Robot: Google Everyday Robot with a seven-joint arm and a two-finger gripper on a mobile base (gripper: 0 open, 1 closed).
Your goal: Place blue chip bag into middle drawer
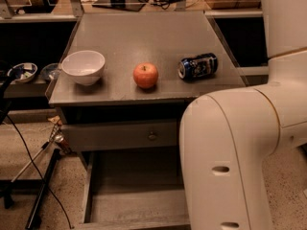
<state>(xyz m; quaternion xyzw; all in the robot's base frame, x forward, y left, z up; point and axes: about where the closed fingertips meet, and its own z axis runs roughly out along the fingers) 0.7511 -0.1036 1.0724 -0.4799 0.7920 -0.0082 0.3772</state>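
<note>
The bag is not yet in the drawer, and it shows nowhere in the camera view: not on the worktop (144, 37), and not in the drawer. So the placing is still to be done, and I judge the task about half through at best, since the bag is off the worktop.

Along the front edge of the worktop stand a white bowl (83, 67) near the left front corner, an apple (145, 75) at mid-edge, and a can (198, 66) lying on its side toward the right front corner. They are well apart from each other. Below the front edge, a closed drawer front (120, 137) with a small knob sits above the middle drawer (134, 200), which is pulled out. The part of its floor that shows holds no bag; its right part is hidden behind the arm.

The arm (240, 152) fills the right side: a thick elbow in front of the right front corner, and the upper link rising past the right edge and out of the top. The gripper is out of view, somewhere above the back edge by my guess. Whether it holds the bag I cannot tell.
</note>
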